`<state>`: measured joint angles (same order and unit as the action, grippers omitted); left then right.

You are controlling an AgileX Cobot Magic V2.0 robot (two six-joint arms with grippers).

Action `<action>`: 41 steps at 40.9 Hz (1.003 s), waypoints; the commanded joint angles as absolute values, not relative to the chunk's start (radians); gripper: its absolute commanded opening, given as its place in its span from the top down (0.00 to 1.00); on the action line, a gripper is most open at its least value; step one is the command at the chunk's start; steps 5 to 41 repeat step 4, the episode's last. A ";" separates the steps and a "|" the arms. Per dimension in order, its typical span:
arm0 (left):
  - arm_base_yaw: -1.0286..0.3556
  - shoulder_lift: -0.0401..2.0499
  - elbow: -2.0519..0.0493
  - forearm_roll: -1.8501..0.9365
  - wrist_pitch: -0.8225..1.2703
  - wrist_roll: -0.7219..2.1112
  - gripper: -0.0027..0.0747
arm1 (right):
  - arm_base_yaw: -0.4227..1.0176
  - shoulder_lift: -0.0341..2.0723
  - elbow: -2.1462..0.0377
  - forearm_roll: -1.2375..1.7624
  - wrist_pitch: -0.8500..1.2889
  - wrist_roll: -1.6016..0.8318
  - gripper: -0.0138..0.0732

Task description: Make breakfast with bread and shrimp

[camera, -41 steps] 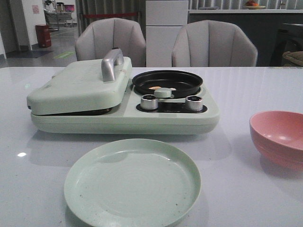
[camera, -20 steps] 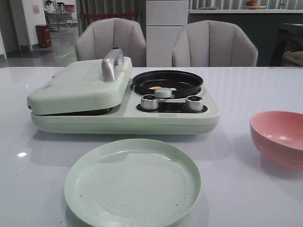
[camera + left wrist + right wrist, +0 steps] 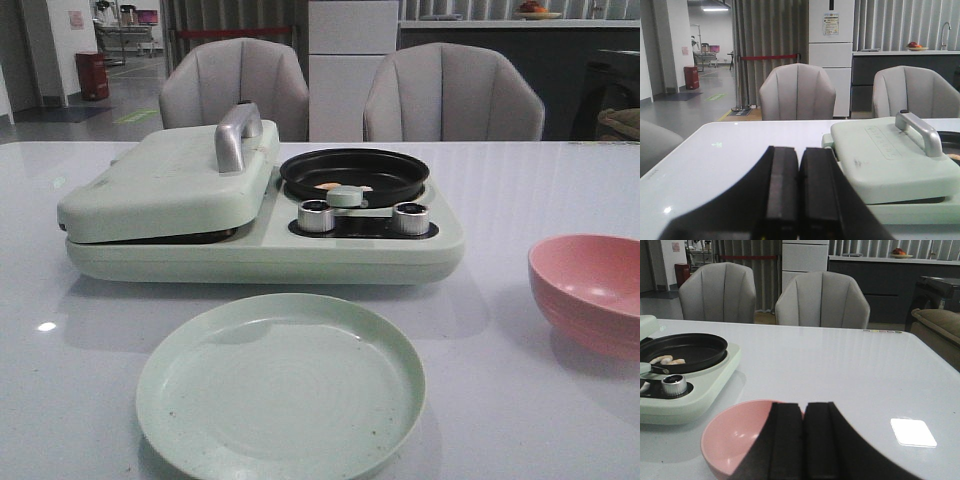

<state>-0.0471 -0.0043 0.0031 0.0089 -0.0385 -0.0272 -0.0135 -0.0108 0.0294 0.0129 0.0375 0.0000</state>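
Note:
A mint-green breakfast maker [image 3: 250, 240] stands mid-table, its lid [image 3: 170, 185] closed with a silver handle [image 3: 235, 135]. The shrimp [image 3: 327, 186], small pale orange pieces, lie in its black round pan [image 3: 354, 172]; they also show in the right wrist view [image 3: 666, 360]. The bread is hidden. My left gripper [image 3: 799, 152] is shut and empty, left of the closed lid [image 3: 890, 155]. My right gripper [image 3: 804, 407] is shut and empty, over the near side of a pink bowl [image 3: 735, 437]. Neither gripper shows in the front view.
An empty mint-green plate [image 3: 280, 385] lies in front of the maker. The pink bowl [image 3: 590, 290] stands at the right. Two metal dials [image 3: 316, 215] and a mint knob [image 3: 345, 196] sit on the maker. Two grey chairs [image 3: 450, 95] stand behind the table.

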 commanded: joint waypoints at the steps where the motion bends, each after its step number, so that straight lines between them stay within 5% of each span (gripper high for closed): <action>1: -0.049 -0.021 0.032 0.000 -0.127 -0.038 0.83 | -0.016 -0.031 0.011 0.020 -0.058 -0.007 0.80; 41: -0.049 -0.021 0.032 0.000 -0.127 -0.038 0.84 | -0.016 -0.031 0.011 0.020 -0.058 -0.007 0.80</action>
